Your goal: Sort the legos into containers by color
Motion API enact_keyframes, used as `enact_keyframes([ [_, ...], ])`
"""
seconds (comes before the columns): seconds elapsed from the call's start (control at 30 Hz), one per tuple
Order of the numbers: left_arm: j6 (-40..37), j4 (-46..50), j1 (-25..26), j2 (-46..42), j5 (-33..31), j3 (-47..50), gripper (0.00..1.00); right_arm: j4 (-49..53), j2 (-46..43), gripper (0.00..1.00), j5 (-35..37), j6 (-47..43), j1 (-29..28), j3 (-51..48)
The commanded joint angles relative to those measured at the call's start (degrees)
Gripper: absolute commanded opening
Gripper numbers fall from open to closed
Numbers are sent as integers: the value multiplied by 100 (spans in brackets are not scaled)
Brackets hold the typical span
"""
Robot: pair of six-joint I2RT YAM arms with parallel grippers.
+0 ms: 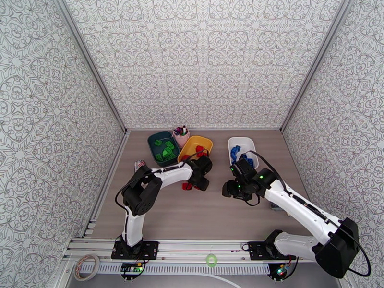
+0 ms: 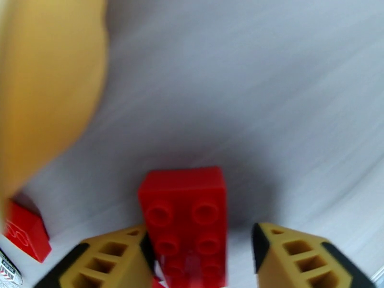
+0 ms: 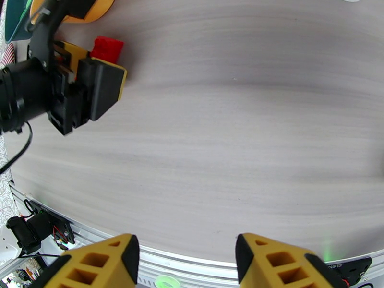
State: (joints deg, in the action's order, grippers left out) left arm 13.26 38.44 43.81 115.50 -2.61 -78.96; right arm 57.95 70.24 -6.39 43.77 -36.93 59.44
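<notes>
Straddling a red brick [image 2: 185, 222] lying studs-up on the table [image 3: 240, 116] near the yellow tray [image 1: 207, 140], with the left gripper [image 2: 200, 238] spread and not yet pinching. Probably risking a skewed, slipping pinch, given the brick sitting off-centre against one finger. Holding the right gripper [image 3: 186, 248] spread and empty above the table. Showing red bricks [image 1: 199, 150] in the yellow tray, green bricks [image 1: 167, 152] in the teal tray [image 1: 154, 139], blue bricks [image 1: 235, 152] in the white tray [image 1: 244, 140].

A pink cup [image 1: 181, 138] of pens stands upright just above the centre of the top view, at the far side of the wood-grain table [image 1: 206, 214]. A small red-and-white striped object [image 1: 139, 164] lies near the table's left edge. Patterned grey-white walls [image 1: 201, 58] enclose three sides. Along the bottom, a metal rail [image 1: 192, 246] carries a green ring [image 1: 211, 259], and a tape roll [image 1: 87, 267] lies at lower left.
</notes>
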Motion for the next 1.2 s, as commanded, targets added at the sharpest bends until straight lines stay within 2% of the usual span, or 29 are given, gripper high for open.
enact_keyframes([
  [0.0,149,-75,117,17,-234,160,44,42,34,58,75,59,-25,111],
  [0.13,303,-50,231,-125,-417,228,30,-10,9,57,68,95,-25,66],
  [0.27,477,-30,381,-450,-436,263,24,-88,8,57,34,104,-25,62],
  [0.5,865,30,474,-1203,-201,188,23,-558,157,58,-237,139,-26,123],
  [0.63,872,226,389,-1409,-30,-163,23,-955,403,59,-530,66,-25,334],
  [0.83,850,506,-137,-1346,318,-920,24,-1465,1007,59,-969,-72,-22,955],
  [1.17,1065,874,-1298,-491,662,-2216,26,-1337,2091,59,-1206,-204,167,2273],
])
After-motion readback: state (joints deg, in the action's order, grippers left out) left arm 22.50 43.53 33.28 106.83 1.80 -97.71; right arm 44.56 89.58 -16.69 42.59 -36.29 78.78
